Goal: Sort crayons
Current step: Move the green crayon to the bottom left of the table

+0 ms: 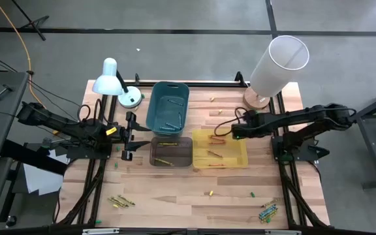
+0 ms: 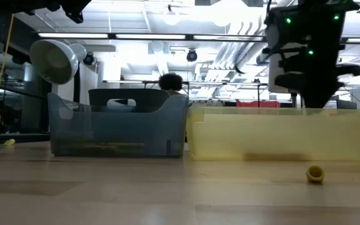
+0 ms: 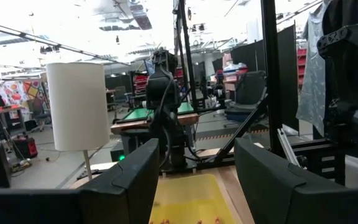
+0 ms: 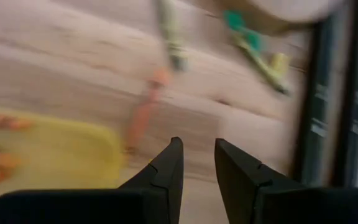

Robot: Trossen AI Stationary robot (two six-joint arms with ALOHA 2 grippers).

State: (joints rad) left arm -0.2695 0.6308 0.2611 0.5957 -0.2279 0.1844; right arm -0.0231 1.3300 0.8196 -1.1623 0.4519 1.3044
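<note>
1. Desk (image 1: 175,189): pale wood. Three bins sit mid-desk: teal bin (image 1: 167,106) toward the far side, grey bin (image 1: 171,151) and yellow bin (image 1: 219,149) side by side in front of it.
2. Right gripper (image 1: 230,130): over the far right corner of the yellow bin, arm reaching in from the right. In the right wrist view the fingers (image 4: 166,171) stand a narrow gap apart with nothing seen between them; whether they pinch anything, cannot tell.
3. Left gripper (image 1: 131,136): just left of the grey bin, jaws half open, empty.
4. Crayons: orange crayons (image 1: 214,155) lie inside the yellow bin; an orange crayon (image 4: 143,115) lies on the desk just outside that bin's corner, ahead of the right gripper. A few sticks in the teal and grey bins, colours hard to tell.
5. Loose crayon cluster (image 1: 121,201) near the front left of the desk; another mixed cluster (image 1: 268,211) at the front right corner.
6. White desk lamp (image 1: 113,79) at far left; tall white cylinder (image 1: 278,65) at far right.
</note>
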